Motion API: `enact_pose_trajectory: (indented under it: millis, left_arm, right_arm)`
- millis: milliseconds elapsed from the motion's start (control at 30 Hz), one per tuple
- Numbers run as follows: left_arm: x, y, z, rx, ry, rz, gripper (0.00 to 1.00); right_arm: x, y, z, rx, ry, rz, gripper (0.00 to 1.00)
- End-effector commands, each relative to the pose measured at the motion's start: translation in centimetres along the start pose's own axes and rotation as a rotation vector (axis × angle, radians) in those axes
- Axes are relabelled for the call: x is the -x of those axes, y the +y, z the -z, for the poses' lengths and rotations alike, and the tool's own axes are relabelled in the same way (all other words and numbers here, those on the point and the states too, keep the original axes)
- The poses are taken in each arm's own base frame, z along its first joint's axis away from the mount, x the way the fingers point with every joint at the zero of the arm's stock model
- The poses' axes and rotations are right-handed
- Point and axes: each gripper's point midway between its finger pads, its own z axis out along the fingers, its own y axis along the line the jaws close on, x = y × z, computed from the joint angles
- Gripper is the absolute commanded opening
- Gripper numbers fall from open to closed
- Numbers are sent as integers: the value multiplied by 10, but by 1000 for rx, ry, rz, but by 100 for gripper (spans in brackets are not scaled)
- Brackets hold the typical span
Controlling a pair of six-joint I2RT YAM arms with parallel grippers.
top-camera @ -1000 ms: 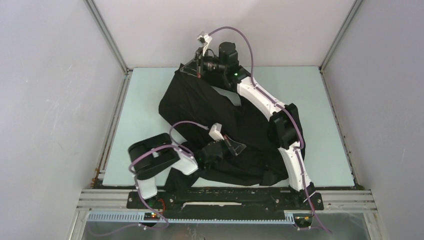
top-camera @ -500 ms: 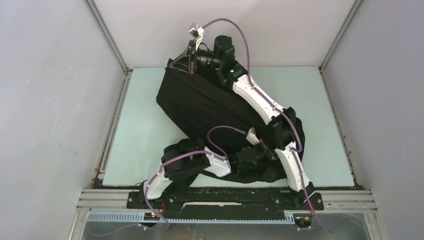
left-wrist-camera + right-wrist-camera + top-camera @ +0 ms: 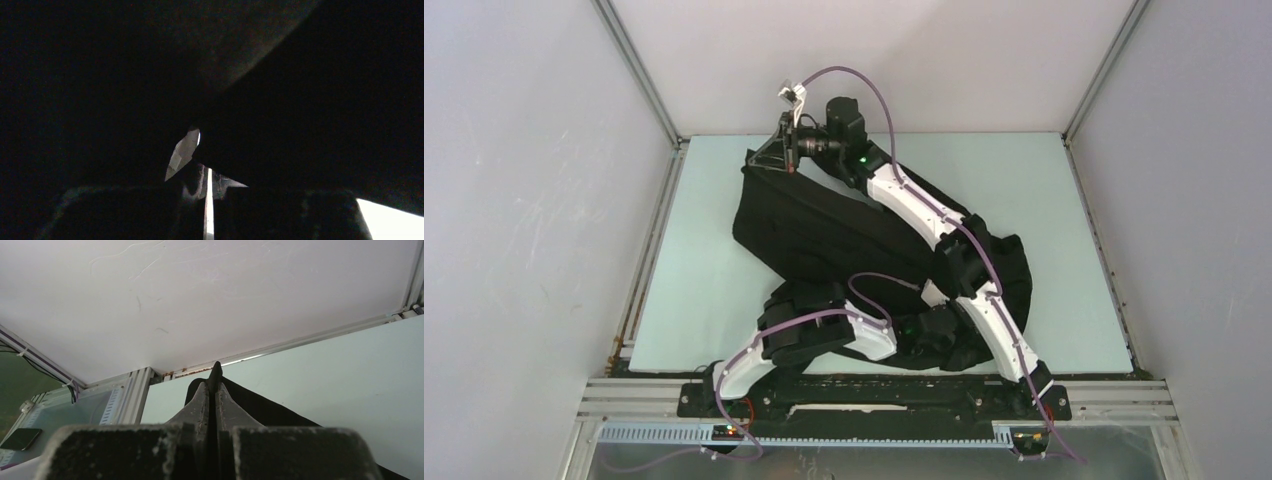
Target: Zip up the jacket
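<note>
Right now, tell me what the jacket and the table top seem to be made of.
The jacket: thin, soft cloth in matte black. It drapes, folds and bunches with no gloss. The fibre can't be told.
The table top: a hard, smooth sheet in pale green, perhaps painted board or laminate. It looks flat, even in colour and shows no grain.

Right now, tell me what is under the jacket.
The pale table shows all round the jacket. The right hand, shut on a far edge, holds it up. The left hand is shut in the near folds. Whatever else lies beneath is covered by black fabric.
</note>
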Motion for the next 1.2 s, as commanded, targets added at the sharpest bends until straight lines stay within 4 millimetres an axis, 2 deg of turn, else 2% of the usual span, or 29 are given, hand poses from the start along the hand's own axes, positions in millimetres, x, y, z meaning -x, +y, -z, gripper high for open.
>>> enact_pose_trajectory:
  millis: [0, 100, 167, 267, 333, 400, 433, 533, 733, 800, 867, 900, 1033, 1100, 1133, 1167]
  left_arm:
    - [-47, 14, 27, 52, 171, 27, 0]
    - [-46, 25, 42, 132, 179, -15, 0]
    - [-51, 28, 49, 174, 188, -17, 0]
    - [-73, 33, 57, 227, 221, 13, 0]
    - [-91, 29, 53, 194, 260, 66, 0]
    - [-96, 15, 43, 105, 282, 126, 0]
    - [-96, 16, 38, 95, 287, 134, 0]
    - [-86, 7, 31, 68, 279, 101, 0]
    - [-53, 14, 20, 97, 195, 41, 0]
    - [-45, 18, 22, 109, 186, 34, 0]
    - [-34, 27, 35, 113, 187, -1, 0]
    - [-27, 31, 43, 122, 180, -15, 2]
    - [7, 45, 76, 155, 142, -54, 47]
    - [20, 42, 92, 142, 133, -67, 56]
    - [26, 40, 100, 131, 117, -78, 63]
    - [32, 40, 107, 129, 99, -92, 65]
  right_arm:
    - [64, 45, -9, 57, -144, 182, 0]
    - [63, 36, -16, 13, -164, 198, 0]
    - [72, 28, -17, -32, -200, 204, 0]
    - [88, 26, -15, -58, -267, 199, 0]
    - [98, 29, -15, -76, -301, 205, 0]
    - [105, 34, -18, -88, -325, 218, 0]
    - [107, 36, -19, -91, -336, 215, 0]
    - [110, 43, -22, -72, -364, 179, 0]
    - [106, 53, -30, -59, -364, 177, 0]
    - [108, 56, -31, -55, -363, 174, 0]
    - [107, 59, -30, -53, -345, 179, 0]
    - [107, 58, -29, -60, -334, 191, 0]
    - [107, 53, -23, -93, -324, 215, 0]
    - [110, 47, -20, -109, -332, 212, 0]
    - [110, 44, -18, -111, -333, 207, 0]
    - [109, 41, -17, -108, -334, 205, 0]
